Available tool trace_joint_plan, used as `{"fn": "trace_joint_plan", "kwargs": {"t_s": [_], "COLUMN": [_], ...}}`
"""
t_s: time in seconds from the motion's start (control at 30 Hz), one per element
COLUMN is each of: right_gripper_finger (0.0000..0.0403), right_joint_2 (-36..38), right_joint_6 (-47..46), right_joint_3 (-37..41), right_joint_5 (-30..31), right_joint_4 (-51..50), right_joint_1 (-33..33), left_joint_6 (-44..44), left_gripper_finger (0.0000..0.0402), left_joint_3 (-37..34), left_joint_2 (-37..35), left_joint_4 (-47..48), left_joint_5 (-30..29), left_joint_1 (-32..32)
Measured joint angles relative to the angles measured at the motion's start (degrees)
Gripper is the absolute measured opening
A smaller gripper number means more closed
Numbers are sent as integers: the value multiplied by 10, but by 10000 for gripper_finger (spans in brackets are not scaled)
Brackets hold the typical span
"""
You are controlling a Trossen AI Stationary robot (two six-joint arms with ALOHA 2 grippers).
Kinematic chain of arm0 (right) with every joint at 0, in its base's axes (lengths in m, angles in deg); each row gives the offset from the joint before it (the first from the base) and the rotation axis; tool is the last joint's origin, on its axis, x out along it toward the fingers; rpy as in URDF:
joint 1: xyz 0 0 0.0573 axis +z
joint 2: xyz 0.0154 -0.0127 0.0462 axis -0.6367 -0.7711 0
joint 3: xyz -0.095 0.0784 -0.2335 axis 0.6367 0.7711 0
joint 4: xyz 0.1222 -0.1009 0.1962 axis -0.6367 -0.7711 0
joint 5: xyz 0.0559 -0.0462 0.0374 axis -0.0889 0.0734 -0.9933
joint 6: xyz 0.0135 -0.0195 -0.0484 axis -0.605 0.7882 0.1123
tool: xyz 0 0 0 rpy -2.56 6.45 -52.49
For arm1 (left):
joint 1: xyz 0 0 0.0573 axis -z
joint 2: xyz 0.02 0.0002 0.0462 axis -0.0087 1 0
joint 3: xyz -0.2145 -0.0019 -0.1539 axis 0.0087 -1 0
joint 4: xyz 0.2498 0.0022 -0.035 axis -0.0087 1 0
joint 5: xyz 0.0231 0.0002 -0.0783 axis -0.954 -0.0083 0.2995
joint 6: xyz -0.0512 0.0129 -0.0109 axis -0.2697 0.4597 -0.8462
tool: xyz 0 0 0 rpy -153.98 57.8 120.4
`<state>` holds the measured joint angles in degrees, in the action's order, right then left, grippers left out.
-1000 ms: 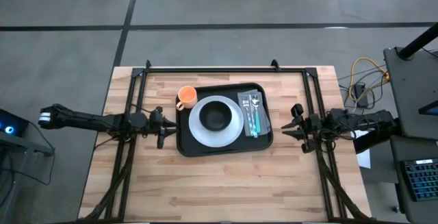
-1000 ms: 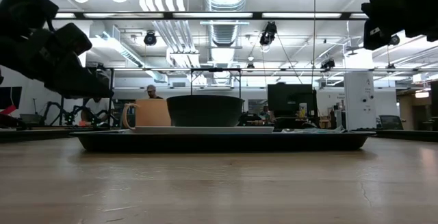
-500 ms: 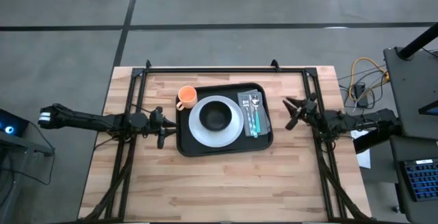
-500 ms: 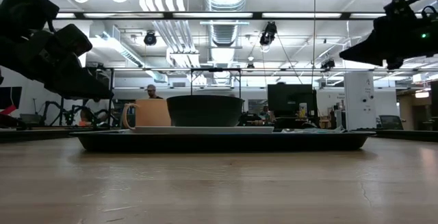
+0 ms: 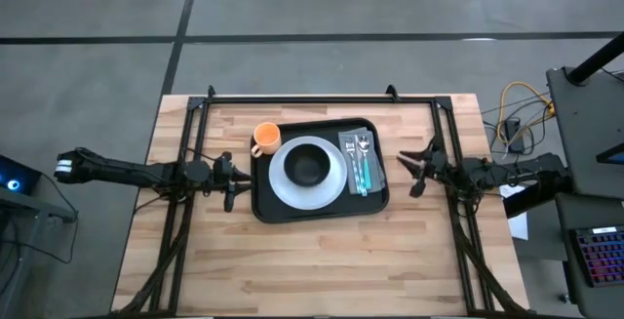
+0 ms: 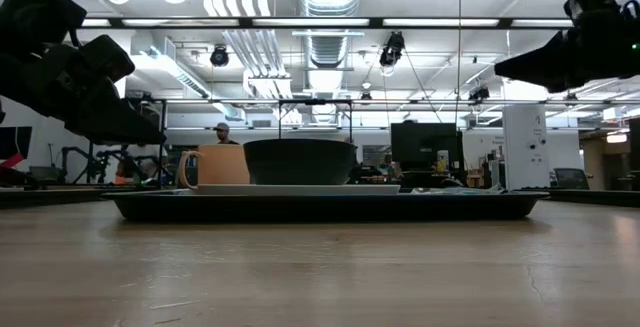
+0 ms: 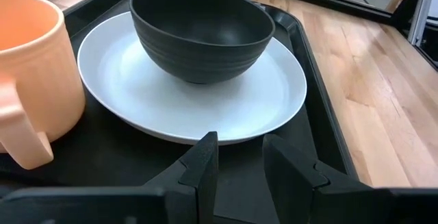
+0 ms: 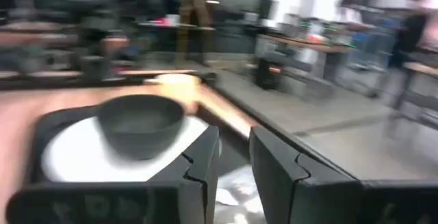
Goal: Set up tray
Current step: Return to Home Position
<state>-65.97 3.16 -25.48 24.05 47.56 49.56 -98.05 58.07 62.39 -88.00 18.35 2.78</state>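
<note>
Black tray (image 5: 302,130): lies flat in the middle of the wooden table (image 5: 322,260), between the two arms, with its long side running from one arm toward the other.
White plate (image 5: 281,178): rests on the middle of the tray, with a dark bowl (image 5: 309,167) standing upright at its centre.
Orange cup (image 5: 266,138): stands upright in the tray's far-left corner, just beside the plate, with its handle turned toward the left arm's side.
Grey napkin (image 5: 377,173): lies on the right part of the tray, just beside the plate. Blue-handled cutlery (image 5: 361,168) lies on it, the pieces side by side. They are a fork and a spoon.
Left claw (image 5: 232,178): hangs off the table at the tray's left edge and points at the plate. Its fingers (image 7: 205,159) are a narrow gap apart with nothing between them. In the left wrist view the tips sit over the tray's floor, just short of the plate's rim.
Right claw (image 5: 411,173): is held up off the table near the tray's right edge and faces the tray. Its fingers (image 8: 205,159) are apart and grip nothing. It shows high in the low view.
</note>
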Motion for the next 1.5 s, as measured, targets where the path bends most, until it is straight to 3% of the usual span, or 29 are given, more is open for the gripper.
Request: {"fn": "trace_joint_plan", "kwargs": {"t_s": [0.13, 0.6, 0.77, 1.13, 1.5], "right_gripper_finger": [68, 83, 84, 68, 82], "right_joint_2": [-2, -81, -126, -150, -138], "right_joint_6": [14, -8, -70, -107, -102], "right_joint_3": [0, 0, 0, 0, 0], "right_joint_5": [-75, -74, -75, -75, -75], "right_joint_4": [0, 0, 0, 0, 2], "right_joint_1": [1, 1, 1, 1, 1], "left_joint_6": [0, 0, 0, 0, 0], "left_gripper_finger": [98, 98, 98, 98, 98], "left_joint_3": [0, 0, -1, -1, -1], "left_joint_2": [0, 0, -5, -145, -244], "left_joint_4": [0, 0, -1, -1, -1], "left_joint_5": [0, 0, 0, 0, 1], "left_joint_1": [0, 0, 0, 0, 0]}}
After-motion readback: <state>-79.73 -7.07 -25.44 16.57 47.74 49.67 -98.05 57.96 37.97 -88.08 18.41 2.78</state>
